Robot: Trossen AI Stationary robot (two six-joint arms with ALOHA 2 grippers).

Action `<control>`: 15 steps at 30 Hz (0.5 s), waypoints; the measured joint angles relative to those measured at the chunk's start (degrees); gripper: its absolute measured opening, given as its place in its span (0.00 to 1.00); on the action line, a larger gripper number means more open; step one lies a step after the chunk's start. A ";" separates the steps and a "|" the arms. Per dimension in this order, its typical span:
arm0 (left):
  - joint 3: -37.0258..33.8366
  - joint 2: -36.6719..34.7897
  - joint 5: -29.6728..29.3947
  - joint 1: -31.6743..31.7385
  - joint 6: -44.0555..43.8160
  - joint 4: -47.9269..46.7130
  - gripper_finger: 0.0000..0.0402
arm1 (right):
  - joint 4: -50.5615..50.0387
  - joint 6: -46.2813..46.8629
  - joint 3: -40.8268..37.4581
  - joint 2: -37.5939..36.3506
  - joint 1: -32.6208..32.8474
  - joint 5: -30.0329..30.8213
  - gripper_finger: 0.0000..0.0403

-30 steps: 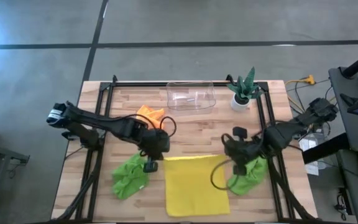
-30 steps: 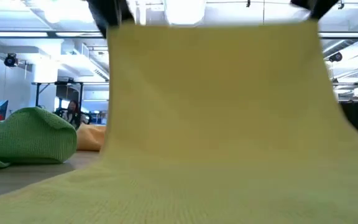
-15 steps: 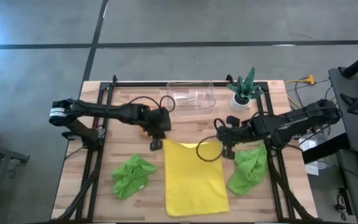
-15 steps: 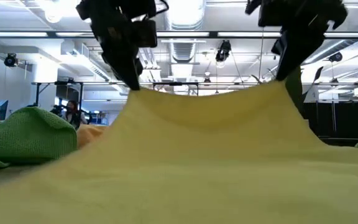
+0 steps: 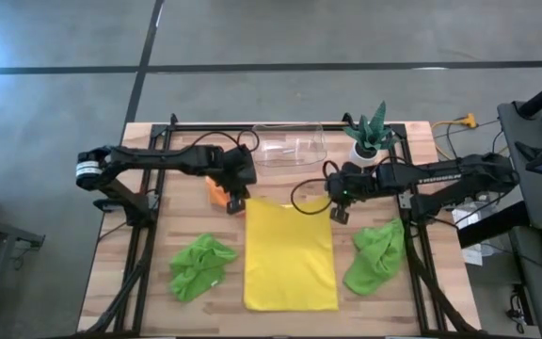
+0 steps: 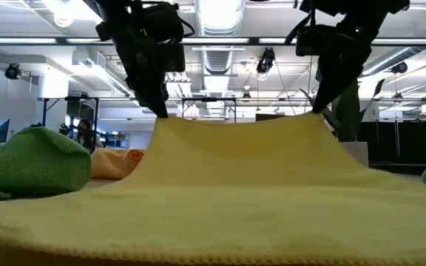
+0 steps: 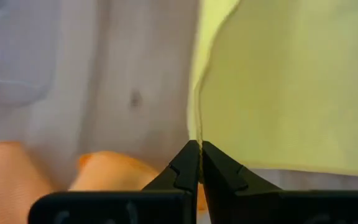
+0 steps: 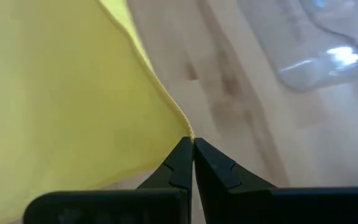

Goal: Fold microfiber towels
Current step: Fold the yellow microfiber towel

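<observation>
On the table's middle, yellow towel (image 5: pixel 290 254) spread flat, far corners pinched in left gripper (image 5: pixel 237 202) and right gripper (image 5: pixel 339 213), both clamped tight, lime towels (image 5: pixel 200 266) either side

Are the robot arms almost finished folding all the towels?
No. No towel looks folded. Left tool and right tool pinch the yellow towel's far corners, stretching it flat. Two green towels and the orange towel lie crumpled, waiting.

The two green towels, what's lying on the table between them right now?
In the high view, the yellow towel lies spread out between the left green towel and the right green towel.
</observation>
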 joint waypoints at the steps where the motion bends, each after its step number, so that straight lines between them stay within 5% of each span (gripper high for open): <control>1: 0.00 -0.08 0.87 -0.14 -0.02 -0.17 0.00 | 0.11 0.16 0.00 -0.16 0.02 -1.08 0.02; 15: 0.02 -6.48 17.37 -6.78 -8.20 -0.47 0.00 | -1.57 8.54 2.33 -6.55 6.81 -10.79 0.02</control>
